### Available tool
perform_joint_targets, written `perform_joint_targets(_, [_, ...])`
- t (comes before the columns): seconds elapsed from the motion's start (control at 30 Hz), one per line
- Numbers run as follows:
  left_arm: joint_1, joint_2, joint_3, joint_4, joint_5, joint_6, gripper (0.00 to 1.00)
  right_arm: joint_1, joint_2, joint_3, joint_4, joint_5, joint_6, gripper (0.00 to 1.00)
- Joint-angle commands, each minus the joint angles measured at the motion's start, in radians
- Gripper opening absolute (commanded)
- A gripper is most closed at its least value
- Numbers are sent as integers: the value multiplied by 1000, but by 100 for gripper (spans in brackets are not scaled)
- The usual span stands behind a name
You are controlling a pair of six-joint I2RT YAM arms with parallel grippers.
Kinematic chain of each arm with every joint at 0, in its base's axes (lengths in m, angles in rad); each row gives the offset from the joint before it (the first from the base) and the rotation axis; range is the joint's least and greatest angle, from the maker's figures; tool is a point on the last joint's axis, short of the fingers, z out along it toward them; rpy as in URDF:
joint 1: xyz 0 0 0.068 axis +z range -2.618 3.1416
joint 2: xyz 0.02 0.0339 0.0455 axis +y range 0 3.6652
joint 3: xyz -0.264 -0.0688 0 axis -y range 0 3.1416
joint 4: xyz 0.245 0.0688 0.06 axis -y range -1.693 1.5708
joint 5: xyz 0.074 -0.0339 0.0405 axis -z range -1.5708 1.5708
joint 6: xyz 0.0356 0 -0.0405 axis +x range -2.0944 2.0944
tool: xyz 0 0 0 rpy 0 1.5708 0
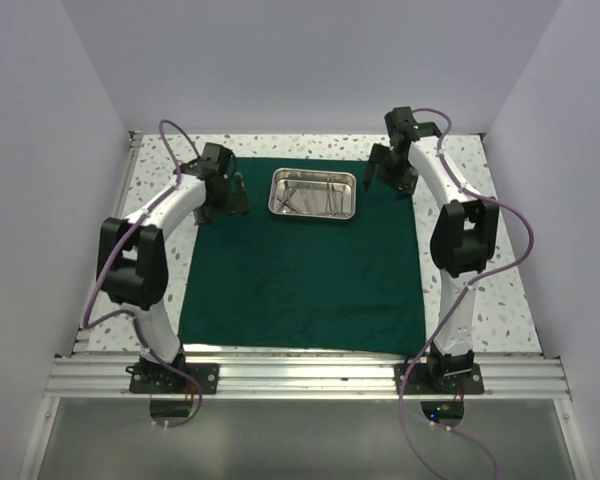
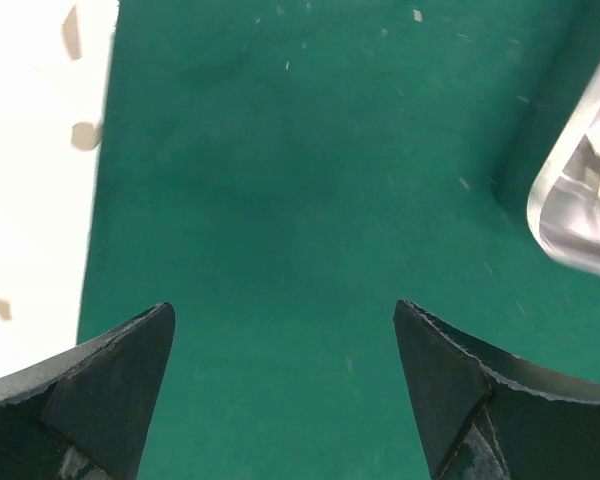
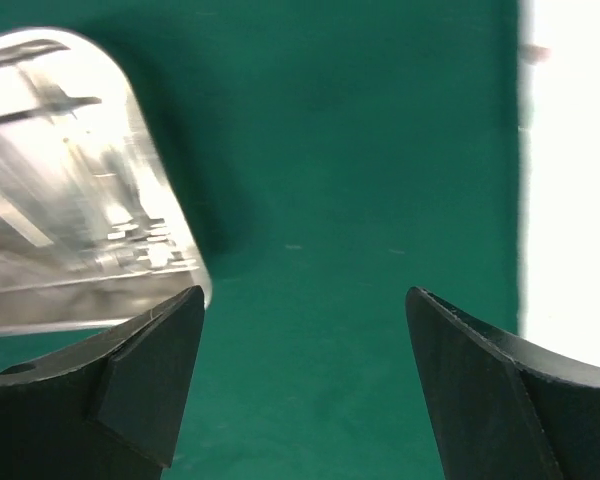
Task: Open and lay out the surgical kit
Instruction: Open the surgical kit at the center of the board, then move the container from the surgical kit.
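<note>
Cloth wrap [image 1: 300, 280] flat on tabletop [image 1: 495, 320] | tray [image 1: 313, 193] holding instruments [image 1: 325, 197] at far edge | left end effector [image 2: 285, 330] spread, empty | right end effector [image 3: 305, 310] spread, empty

We see one obstacle on the green cloth [image 1: 300, 285]: the steel tray [image 1: 313, 193] at the far middle, with the left gripper [image 2: 285, 320] and the right gripper [image 3: 305, 300] flanking it, a strip of flat cloth between each and the tray. Both sets of jaws stand wide over cloth alone. Nearer us the cloth runs flat, with white walls [image 1: 40, 200] closing in the sides.
</note>
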Motion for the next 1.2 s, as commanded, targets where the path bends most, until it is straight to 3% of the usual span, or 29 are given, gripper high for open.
perform_joint_targets(0.0, [2,91,49,102,-25,46,94,15,29,85,29,-160,35,85])
perform_joint_targets(0.3, [13,242,104,150,16,38,93,86,179,227,20,-127,54,80])
perform_joint_targets(0.43, [16,248,124,153,25,58,93,94,245,281,-10,-63,61,68])
perform_joint_targets(0.63, [30,251,110,151,44,73,92,90,337,359,-22,19,43,33])
perform_joint_targets(0.67, [33,248,104,157,47,75,92,90,349,381,-25,22,40,21])
perform_joint_targets(0.73, [34,245,87,163,48,82,92,90,380,404,-36,49,35,10])
perform_joint_targets(0.77, [37,245,84,165,48,85,92,90,388,424,-39,60,32,0])
perform_joint_targets(1.17, [59,256,46,179,76,102,92,22,395,525,-31,149,-29,0])
